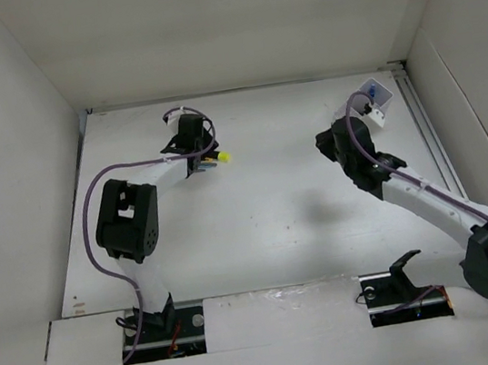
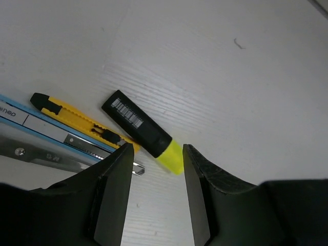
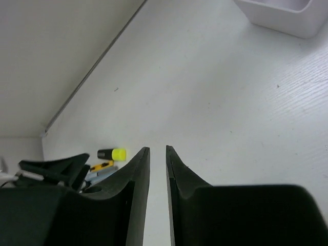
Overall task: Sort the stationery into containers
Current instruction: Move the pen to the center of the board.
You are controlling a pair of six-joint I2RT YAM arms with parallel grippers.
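A short black highlighter with a yellow end (image 2: 143, 130) lies on the white table, its yellow tip between the fingertips of my left gripper (image 2: 155, 149), which is open and empty just above it. In the top view the left gripper (image 1: 202, 161) is at the far left, with the highlighter's yellow end (image 1: 223, 158) poking out to its right. The white container (image 1: 377, 100) stands at the far right with something blue inside; its corner shows in the right wrist view (image 3: 279, 15). My right gripper (image 1: 324, 143) is shut and empty, its jaws a narrow slit apart (image 3: 157, 154).
Beside the highlighter lie a yellow utility knife (image 2: 84, 125), a blue-and-white strip (image 2: 25, 120) and metal scissor blades (image 2: 46, 156). White walls enclose the table on three sides. A metal rail (image 1: 429, 132) runs along the right edge.
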